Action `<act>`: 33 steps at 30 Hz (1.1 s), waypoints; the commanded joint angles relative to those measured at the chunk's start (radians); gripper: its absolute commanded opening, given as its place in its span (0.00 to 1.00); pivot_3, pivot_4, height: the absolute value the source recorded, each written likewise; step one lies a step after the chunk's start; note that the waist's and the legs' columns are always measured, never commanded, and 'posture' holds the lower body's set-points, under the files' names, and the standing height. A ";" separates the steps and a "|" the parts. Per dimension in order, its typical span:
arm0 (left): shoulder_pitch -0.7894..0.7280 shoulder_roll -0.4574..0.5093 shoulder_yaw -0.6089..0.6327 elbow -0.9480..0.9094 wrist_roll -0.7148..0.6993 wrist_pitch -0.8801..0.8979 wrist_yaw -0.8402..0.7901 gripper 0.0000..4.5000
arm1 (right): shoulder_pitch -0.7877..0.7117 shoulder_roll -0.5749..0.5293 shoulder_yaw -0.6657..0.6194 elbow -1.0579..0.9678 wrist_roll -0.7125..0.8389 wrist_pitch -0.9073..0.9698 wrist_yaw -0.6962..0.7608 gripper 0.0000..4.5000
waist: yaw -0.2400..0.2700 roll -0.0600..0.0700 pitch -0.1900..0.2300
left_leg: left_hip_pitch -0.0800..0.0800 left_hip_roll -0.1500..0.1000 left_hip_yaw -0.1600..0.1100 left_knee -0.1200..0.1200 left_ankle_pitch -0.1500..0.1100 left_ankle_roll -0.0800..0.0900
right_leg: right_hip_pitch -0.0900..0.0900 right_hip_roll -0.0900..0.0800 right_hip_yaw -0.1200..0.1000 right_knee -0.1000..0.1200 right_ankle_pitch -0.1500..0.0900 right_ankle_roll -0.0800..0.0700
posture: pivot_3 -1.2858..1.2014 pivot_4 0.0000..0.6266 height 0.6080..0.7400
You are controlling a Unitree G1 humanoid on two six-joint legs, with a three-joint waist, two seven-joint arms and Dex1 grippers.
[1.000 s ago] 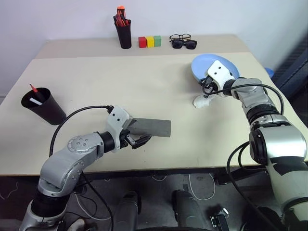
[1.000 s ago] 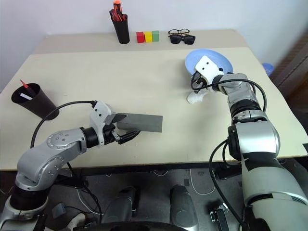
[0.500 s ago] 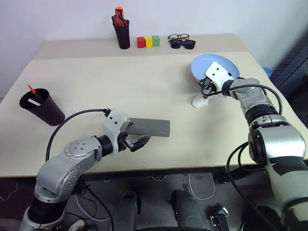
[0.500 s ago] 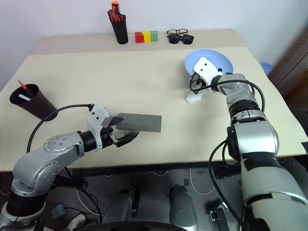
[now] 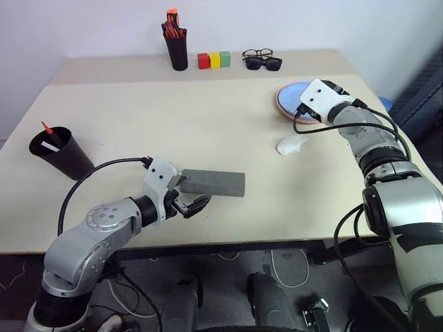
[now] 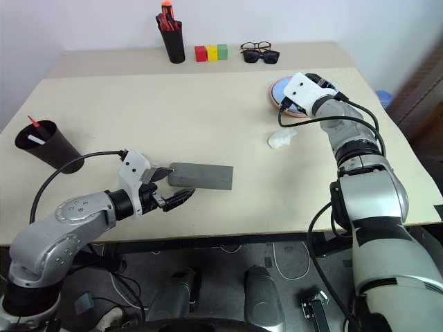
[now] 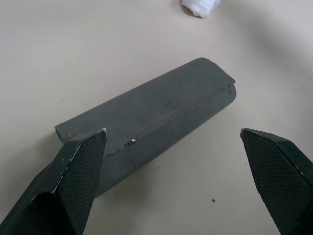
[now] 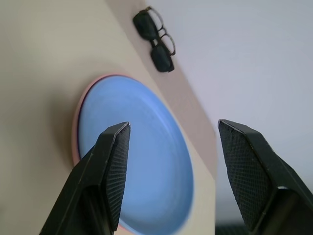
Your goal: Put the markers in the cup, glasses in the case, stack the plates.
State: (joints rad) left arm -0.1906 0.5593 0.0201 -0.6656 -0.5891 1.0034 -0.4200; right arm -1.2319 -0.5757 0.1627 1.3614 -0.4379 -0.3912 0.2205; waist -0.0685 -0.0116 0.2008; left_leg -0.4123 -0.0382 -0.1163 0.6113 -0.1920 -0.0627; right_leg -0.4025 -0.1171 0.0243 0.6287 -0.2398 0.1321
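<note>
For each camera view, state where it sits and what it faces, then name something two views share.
Head stereo pair: on the head, looking down the beige table over both arms.
Left wrist: over the open left tool, facing the grey felt oblong case.
Right wrist: past the open right tool, facing the light blue round plate on the pink round plate.
Shared: head and left wrist show the case.

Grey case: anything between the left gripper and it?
Nothing visible. The left gripper is open with the case lying flat on the table right ahead; one finger is beside its near end. The white crumpled wad lies beyond the case.
</note>
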 commanded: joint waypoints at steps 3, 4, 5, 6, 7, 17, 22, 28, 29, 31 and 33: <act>-0.065 -0.004 -0.035 0.036 0.009 -0.044 -0.035 1.00 | 0.028 -0.028 -0.142 -0.047 0.172 -0.052 0.135 0.64 | 0.000 0.000 0.000 | 0.002 0.000 0.000 0.000 0.000 0.000 | 0.002 0.000 0.000 0.000 0.000 0.000 | 0.52 0.24 1.00; -0.075 -0.003 -0.040 0.047 0.012 -0.049 -0.040 1.00 | 0.038 -0.027 -0.169 -0.054 0.205 -0.045 0.167 0.64 | 0.000 0.000 0.000 | 0.002 0.000 0.000 0.000 0.000 0.000 | 0.004 0.000 0.000 -0.001 0.000 0.000 | 0.52 0.24 1.00; -0.087 -0.002 -0.048 0.063 0.016 -0.057 -0.050 1.00 | 0.056 -0.029 -0.200 -0.063 0.246 -0.022 0.217 0.64 | 0.000 0.000 0.000 | 0.003 0.000 0.000 0.000 0.000 0.000 | 0.004 0.000 0.000 -0.001 0.000 0.000 | 0.52 0.24 1.00; -0.096 -0.001 -0.054 0.076 0.018 -0.064 -0.061 1.00 | 0.076 -0.030 -0.226 -0.075 0.282 -0.002 0.267 0.64 | 0.000 0.000 0.000 | 0.003 0.000 0.000 0.000 0.000 0.000 | 0.004 0.000 0.000 -0.001 0.000 0.000 | 0.52 0.24 1.00; -0.107 0.000 -0.058 0.091 0.020 -0.071 -0.071 1.00 | 0.097 -0.031 -0.254 -0.088 0.320 0.030 0.310 0.64 | 0.000 0.000 0.000 | 0.003 0.000 0.000 0.000 0.000 0.000 | 0.005 0.000 0.000 -0.001 0.000 0.000 | 0.52 0.24 1.00; -0.171 0.043 -0.089 0.203 0.058 -0.155 -0.182 1.00 | 0.272 -0.039 -0.396 -0.333 0.579 0.589 0.567 0.64 | 0.000 0.000 0.000 | 0.004 0.000 0.000 0.000 0.000 0.000 | 0.005 0.000 0.000 -0.001 0.000 0.000 | 0.52 0.24 1.00; -0.181 0.056 -0.077 0.221 0.074 -0.192 -0.215 1.00 | 0.278 -0.012 -0.436 -0.372 0.657 0.749 0.550 0.64 | 0.000 0.000 0.000 | 0.004 0.000 0.000 0.000 0.000 0.000 | 0.005 0.000 0.000 -0.001 0.000 0.000 | 0.52 0.24 1.00; -0.151 0.082 -0.034 0.210 0.067 -0.212 -0.249 1.00 | 0.285 0.032 -0.430 -0.446 0.731 0.943 0.610 0.64 | 0.001 0.000 0.000 | 0.003 0.000 0.000 0.000 0.000 0.000 | 0.004 0.000 0.000 -0.001 0.000 0.000 | 0.52 0.24 1.00; -0.147 0.083 -0.028 0.208 0.063 -0.214 -0.253 1.00 | 0.290 0.038 -0.422 -0.455 0.729 0.950 0.614 0.64 | 0.002 0.000 0.000 | 0.003 0.000 0.000 0.000 0.000 0.000 | 0.004 0.000 0.000 -0.001 0.000 0.000 | 0.52 0.24 1.00; -0.138 0.085 -0.015 0.198 0.054 -0.215 -0.261 1.00 | 0.292 0.053 -0.415 -0.463 0.734 0.968 0.623 0.64 | 0.002 0.000 0.000 | 0.003 0.000 0.000 0.000 0.000 0.000 | 0.004 0.000 0.000 -0.001 0.000 0.001 | 0.52 0.24 1.00; -0.131 0.087 -0.007 0.193 0.054 -0.216 -0.264 1.00 | 0.292 0.063 -0.405 -0.471 0.738 0.988 0.632 0.64 | 0.002 0.000 0.000 | 0.003 0.000 0.000 0.000 0.000 0.000 | 0.004 0.000 0.000 -0.002 0.000 0.001 | 0.52 0.24 1.00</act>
State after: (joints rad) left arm -0.3196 0.6331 -0.0176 -0.4353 -0.5257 0.8083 -0.6767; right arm -0.9364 -0.5165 -0.2433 0.9369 0.2808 0.5846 0.8373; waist -0.0665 -0.0117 0.2010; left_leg -0.4095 -0.0381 -0.1162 0.6111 -0.1922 -0.0626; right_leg -0.3985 -0.1170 0.0241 0.6270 -0.2401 0.1327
